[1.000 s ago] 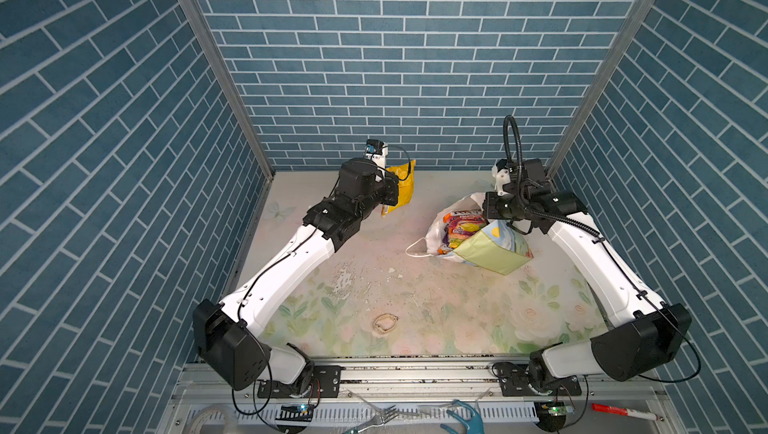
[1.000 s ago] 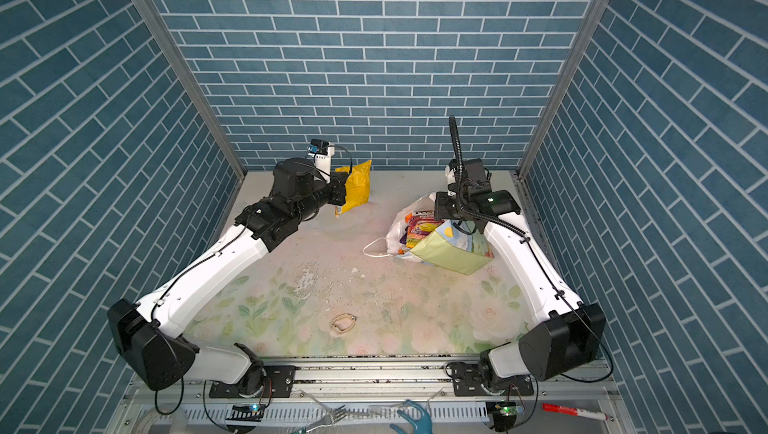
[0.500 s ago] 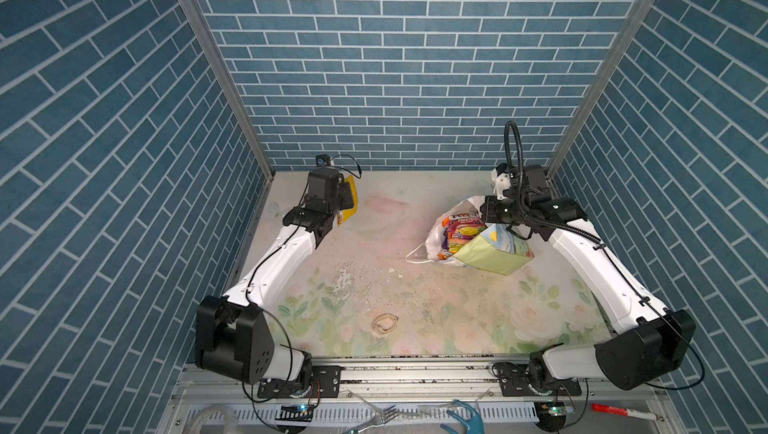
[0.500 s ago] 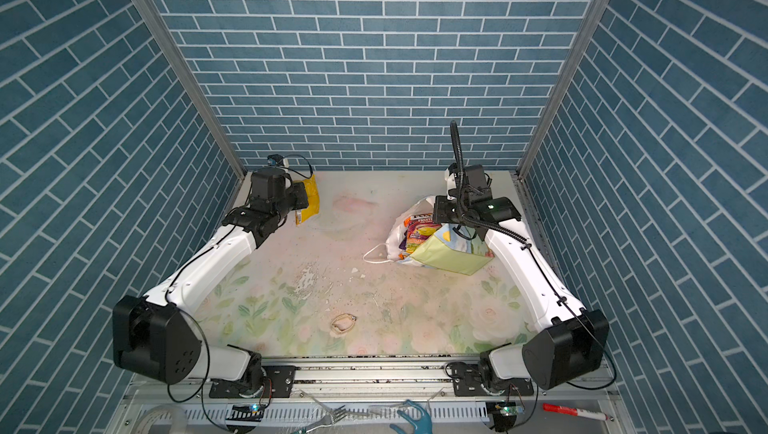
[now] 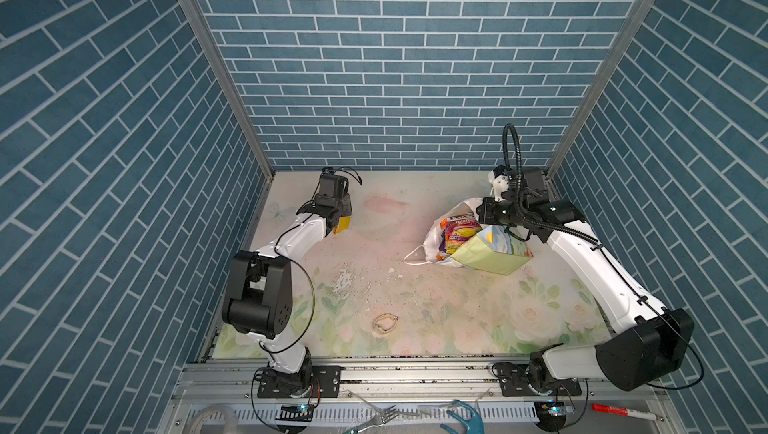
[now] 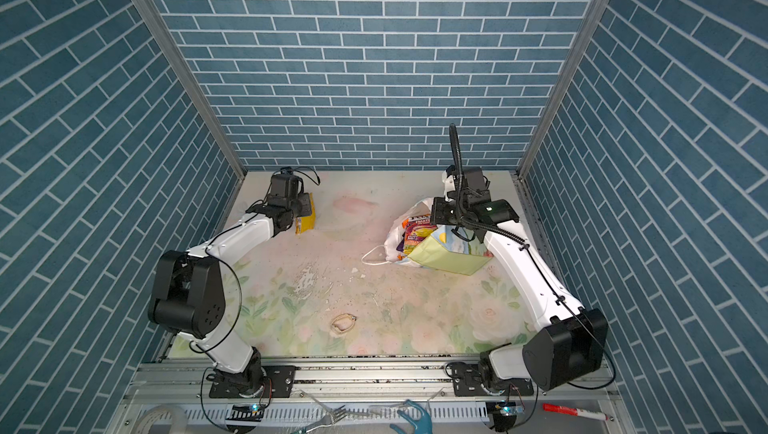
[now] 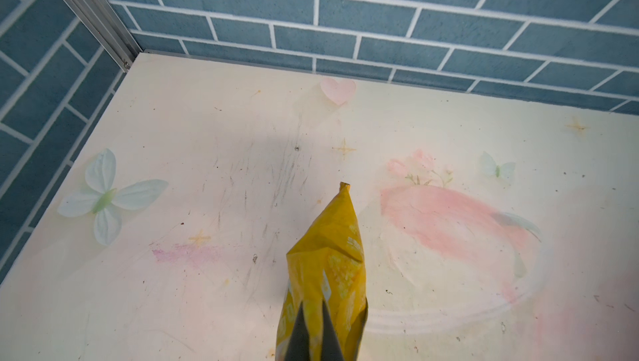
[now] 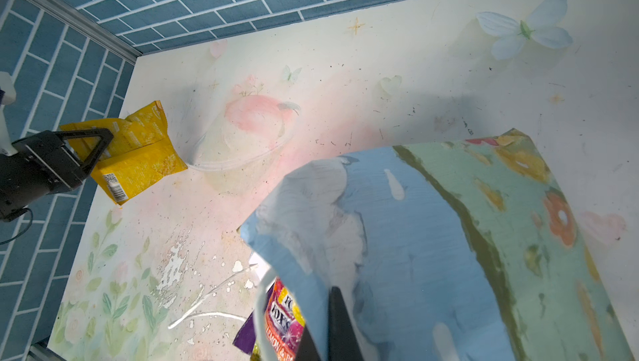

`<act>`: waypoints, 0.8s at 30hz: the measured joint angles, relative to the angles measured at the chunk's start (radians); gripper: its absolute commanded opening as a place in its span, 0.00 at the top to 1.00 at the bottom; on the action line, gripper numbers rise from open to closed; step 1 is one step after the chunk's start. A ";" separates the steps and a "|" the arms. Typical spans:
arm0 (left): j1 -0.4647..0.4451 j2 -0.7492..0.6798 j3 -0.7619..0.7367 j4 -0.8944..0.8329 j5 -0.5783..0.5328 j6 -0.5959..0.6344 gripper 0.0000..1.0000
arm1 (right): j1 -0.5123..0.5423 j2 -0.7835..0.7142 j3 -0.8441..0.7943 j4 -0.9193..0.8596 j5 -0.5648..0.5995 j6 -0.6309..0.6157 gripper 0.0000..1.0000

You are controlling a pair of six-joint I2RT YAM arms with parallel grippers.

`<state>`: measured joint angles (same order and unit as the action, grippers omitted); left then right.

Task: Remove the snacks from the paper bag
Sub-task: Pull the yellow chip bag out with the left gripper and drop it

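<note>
The paper bag (image 5: 490,251) (image 6: 449,255) lies tilted on its side at the back right, mouth toward the middle. My right gripper (image 8: 332,291) (image 5: 486,217) is shut on its upper rim (image 8: 311,224). Snacks fill the mouth: a pink-orange FOX'S packet (image 5: 459,228) (image 8: 283,314) and a purple one (image 8: 247,335); the others are hidden inside. At the back left my left gripper (image 7: 313,307) (image 5: 337,215) is shut on a yellow packet (image 7: 328,266) (image 6: 305,219) (image 8: 138,155), held low over the table.
A white string handle (image 5: 415,255) trails from the bag onto the table. White flakes (image 5: 345,282) and a beige ring (image 5: 385,323) lie mid-table. Brick walls close three sides. A fork (image 5: 376,415), a teal tool (image 5: 467,423) and a red marker (image 5: 619,411) sit below the front rail.
My left arm has swung the yellow packet from the middle back to the back-left corner and lowered it. The right gripper and the bag have stayed put.
</note>
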<state>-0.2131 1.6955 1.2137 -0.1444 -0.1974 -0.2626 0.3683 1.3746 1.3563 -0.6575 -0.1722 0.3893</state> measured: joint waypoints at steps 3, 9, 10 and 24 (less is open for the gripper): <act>0.003 0.030 0.039 -0.006 -0.013 0.037 0.50 | 0.000 0.002 0.000 -0.001 0.001 0.000 1.00; 0.010 0.011 0.109 -0.030 -0.023 0.089 0.00 | 0.000 0.002 0.000 -0.009 0.005 0.000 1.00; 0.010 -0.009 0.104 -0.031 -0.019 0.093 0.00 | 0.000 0.002 0.000 -0.011 0.006 0.000 1.00; -0.082 -0.573 -0.277 0.019 0.189 -0.053 0.00 | 0.002 0.009 0.000 -0.016 0.023 -0.026 1.00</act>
<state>-0.2955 1.1221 0.9371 -0.1249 -0.0086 -0.3161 0.3702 1.3834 1.3563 -0.6739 -0.1493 0.3634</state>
